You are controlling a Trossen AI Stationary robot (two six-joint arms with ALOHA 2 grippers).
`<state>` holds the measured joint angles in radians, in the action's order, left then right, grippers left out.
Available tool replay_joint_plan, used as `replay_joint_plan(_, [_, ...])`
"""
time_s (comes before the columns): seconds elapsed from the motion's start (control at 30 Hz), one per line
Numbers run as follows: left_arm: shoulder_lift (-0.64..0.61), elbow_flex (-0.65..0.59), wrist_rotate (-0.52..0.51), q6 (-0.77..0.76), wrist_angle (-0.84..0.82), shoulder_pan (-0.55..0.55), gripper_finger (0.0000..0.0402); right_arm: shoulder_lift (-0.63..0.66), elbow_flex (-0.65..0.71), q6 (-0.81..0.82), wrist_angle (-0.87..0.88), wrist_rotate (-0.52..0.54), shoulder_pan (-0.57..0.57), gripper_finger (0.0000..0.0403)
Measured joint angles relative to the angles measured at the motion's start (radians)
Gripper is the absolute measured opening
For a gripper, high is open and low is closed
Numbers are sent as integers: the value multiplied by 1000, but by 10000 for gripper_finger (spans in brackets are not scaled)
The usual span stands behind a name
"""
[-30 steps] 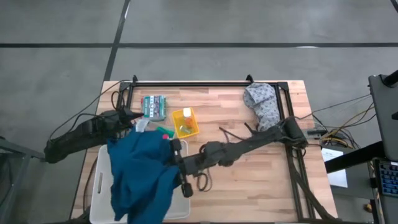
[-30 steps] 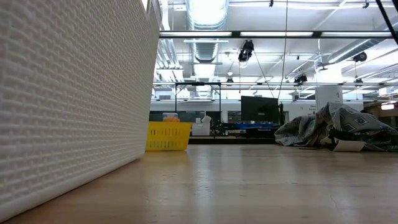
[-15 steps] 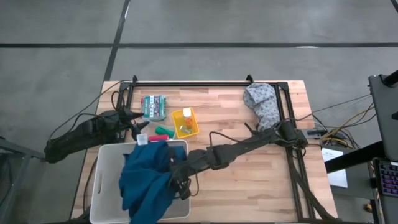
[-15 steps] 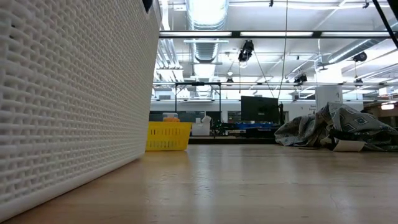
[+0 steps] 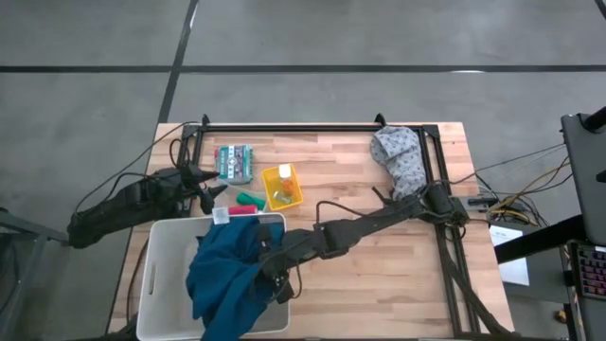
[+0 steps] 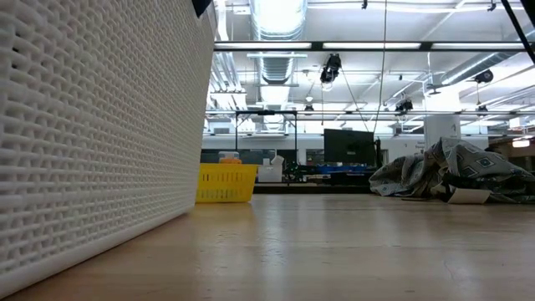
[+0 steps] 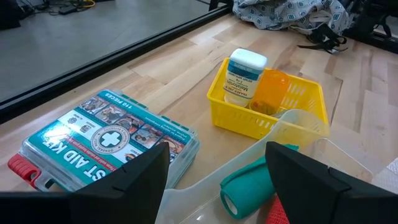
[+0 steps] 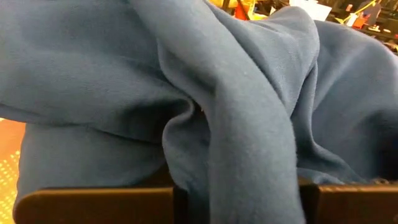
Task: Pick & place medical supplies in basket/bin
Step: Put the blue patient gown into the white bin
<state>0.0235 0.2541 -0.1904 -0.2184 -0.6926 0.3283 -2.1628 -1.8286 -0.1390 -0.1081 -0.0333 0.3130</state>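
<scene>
The white bin (image 5: pixel 159 248) stands at the table's near left, and the large blue garment (image 5: pixel 225 277) is heaped in it. My right gripper (image 5: pixel 273 277) reaches over the bin's right rim and is shut on the garment (image 8: pixel 112 74). My left gripper (image 5: pixel 204 182) waits open at the table's left, beyond the bin, pointing at a green tube (image 7: pixel 247 186). A yellow basket (image 5: pixel 281 186) holds a white bottle (image 7: pixel 244 76) and an orange one (image 7: pixel 273 87). A grey speckled cloth (image 5: pixel 400 157) lies at the far right. My right gripper pinches a bunched fold of the blue garment (image 8: pixel 249 163) between its two fingers, several layers thick. The fingers come from the table's right, slanting slightly down. The garment lies slack around them, most of it resting in the bin.
A first aid kit (image 5: pixel 233 162) lies at the far left by the yellow basket. A green tube (image 5: pixel 248 198) and a red item (image 5: pixel 256 207) lie between the basket and the bin. A black frame (image 5: pixel 284 126) runs along the far edge. Bare wood (image 5: pixel 379 275) lies right of the bin.
My right gripper has sunk toward the bin and tipped its fingers up toward level, still shut on the garment. The blue garment has dropped into the bin and gathered narrower, uncovering the bin's far left corner and the small items beyond its far rim.
</scene>
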Motion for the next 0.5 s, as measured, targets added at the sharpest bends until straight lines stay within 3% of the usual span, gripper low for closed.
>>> replay_joint_plan(0.17, [0,0,0,0,0,0,271,0,0,1,0,-13,0,72])
replay_joint_plan(0.5, [0,0,0,0,0,0,271,0,1,76,0,-18,-7,153])
